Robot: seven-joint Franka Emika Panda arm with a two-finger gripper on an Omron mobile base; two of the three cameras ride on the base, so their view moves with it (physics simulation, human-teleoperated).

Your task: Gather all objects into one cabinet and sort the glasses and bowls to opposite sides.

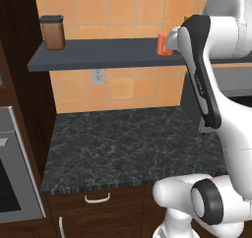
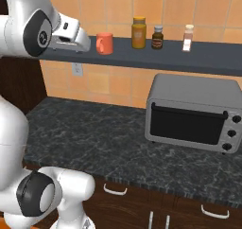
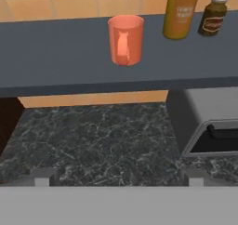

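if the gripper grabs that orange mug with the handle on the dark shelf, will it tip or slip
The orange mug with a handle looks rigid, so it probably won't deform. Its smooth, slightly tapered wall may slip in a light pinch. It stands upright near the front edge of the dark grey shelf, so a nudge could tip it off.

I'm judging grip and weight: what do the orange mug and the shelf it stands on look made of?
The orange mug looks like glazed ceramic or plastic: a solid, even matte colour and thick walls; the render leaves it open. The shelf looks like painted wood or laminate: a flat, dark blue-grey slab, matte, with no grain.
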